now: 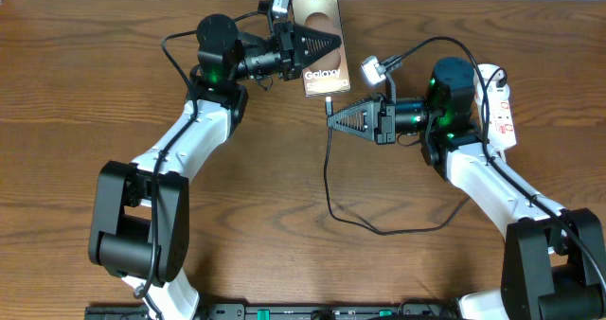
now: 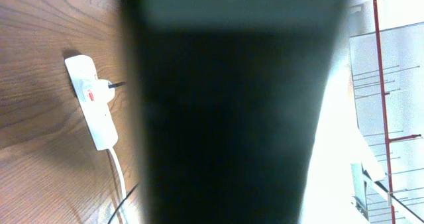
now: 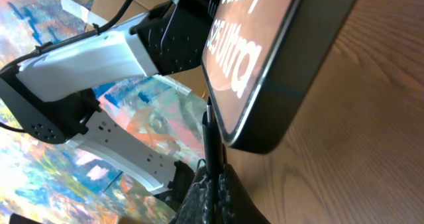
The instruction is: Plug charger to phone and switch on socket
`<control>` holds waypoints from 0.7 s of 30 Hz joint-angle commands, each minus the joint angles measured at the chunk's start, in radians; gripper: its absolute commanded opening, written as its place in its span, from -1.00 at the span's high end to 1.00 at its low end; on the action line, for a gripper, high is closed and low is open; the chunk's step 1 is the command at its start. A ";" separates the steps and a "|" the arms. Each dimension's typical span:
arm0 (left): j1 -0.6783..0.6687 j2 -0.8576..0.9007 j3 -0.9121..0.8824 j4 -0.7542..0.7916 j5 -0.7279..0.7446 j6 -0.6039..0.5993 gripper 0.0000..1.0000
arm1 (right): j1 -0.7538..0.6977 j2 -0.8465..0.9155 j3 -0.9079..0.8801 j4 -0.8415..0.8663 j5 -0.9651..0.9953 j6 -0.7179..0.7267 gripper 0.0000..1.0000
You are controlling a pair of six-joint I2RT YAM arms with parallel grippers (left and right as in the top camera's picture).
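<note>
While the left gripper clamps the phone, the right gripper is nearer the port, closed on the charger plug, whose tip sits just ahead, beside the phone's near short end.

One phone, one charger, one socket

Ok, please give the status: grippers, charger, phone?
Left gripper shut on copper-tan phone slab. Right gripper shut on thin black charger cable, tip at phone's edge. White power strip apart, nothing blocking.
</note>
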 commanded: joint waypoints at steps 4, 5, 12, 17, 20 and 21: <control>0.003 -0.034 0.027 0.017 0.018 0.017 0.86 | -0.005 -0.026 -0.003 0.008 0.007 0.010 0.98; 0.003 -0.034 0.027 0.016 0.018 0.017 0.86 | -0.005 -0.026 -0.003 0.011 0.008 0.014 0.98; 0.002 -0.034 0.027 0.017 0.021 0.017 0.85 | -0.005 -0.026 -0.003 0.014 0.019 0.016 0.98; 0.002 -0.034 0.027 0.016 0.032 0.017 0.86 | -0.009 -0.026 -0.003 0.014 0.028 0.023 0.97; 0.002 -0.034 0.027 0.016 0.032 0.017 0.85 | -0.010 -0.026 -0.003 0.014 0.035 0.024 0.97; 0.002 -0.034 0.027 0.017 0.033 0.017 0.85 | -0.010 -0.026 -0.003 0.014 0.039 0.027 0.98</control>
